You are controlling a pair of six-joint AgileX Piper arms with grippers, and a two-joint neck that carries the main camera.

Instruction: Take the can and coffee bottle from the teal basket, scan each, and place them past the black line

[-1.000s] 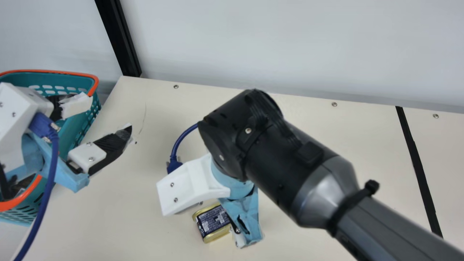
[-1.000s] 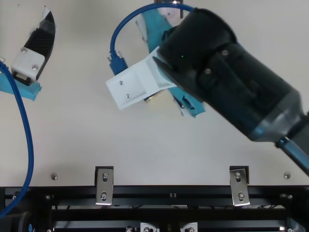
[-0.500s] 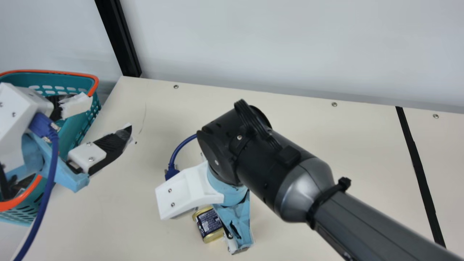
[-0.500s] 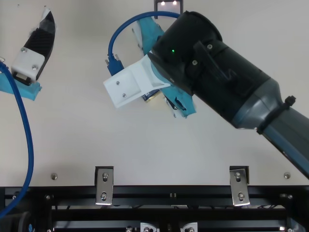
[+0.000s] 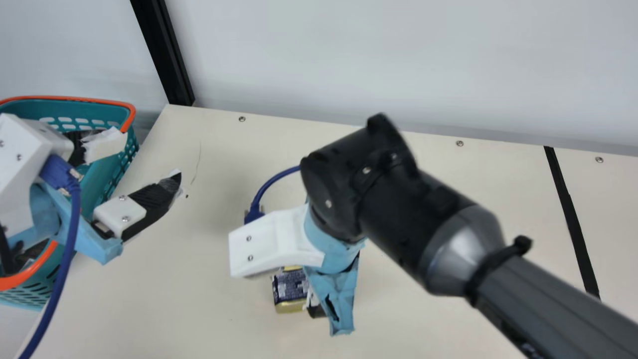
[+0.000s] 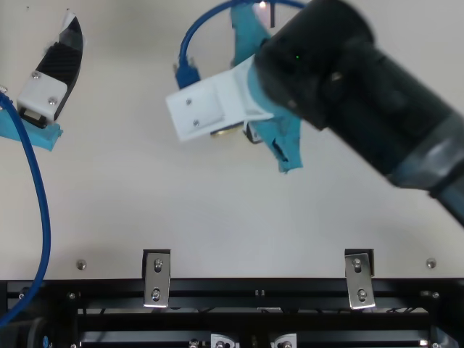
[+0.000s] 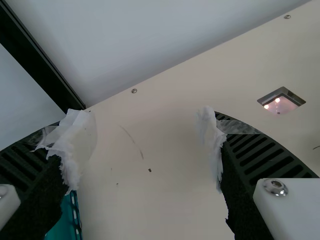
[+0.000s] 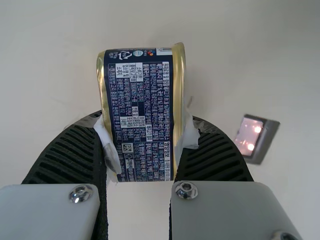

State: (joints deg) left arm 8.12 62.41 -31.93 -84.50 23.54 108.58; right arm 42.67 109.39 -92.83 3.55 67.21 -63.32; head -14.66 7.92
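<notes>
The can, dark blue with gold rims (image 5: 290, 290), is gripped by my right gripper (image 5: 315, 305) above the middle of the table in the main view. In the right wrist view the can (image 8: 142, 95) lies crosswise between the taped tips of my right gripper (image 8: 144, 132), which press on its two rims. My left gripper (image 5: 152, 159) is open beside and partly over the teal basket (image 5: 112, 174); nothing is between its fingers in the left wrist view (image 7: 142, 145). Dark items inside the basket are mostly hidden by the left arm.
A lit scanner window (image 8: 249, 136) is set into the table near the can. The black line (image 5: 573, 219) crosses the table at the main view's right. A black post (image 5: 167, 55) rises behind the basket, and a pale wall stands along the table's far edge.
My right gripper first shifted left against the can, then moved right and away from the table's near edge with the can in it. The left arm has kept still.
</notes>
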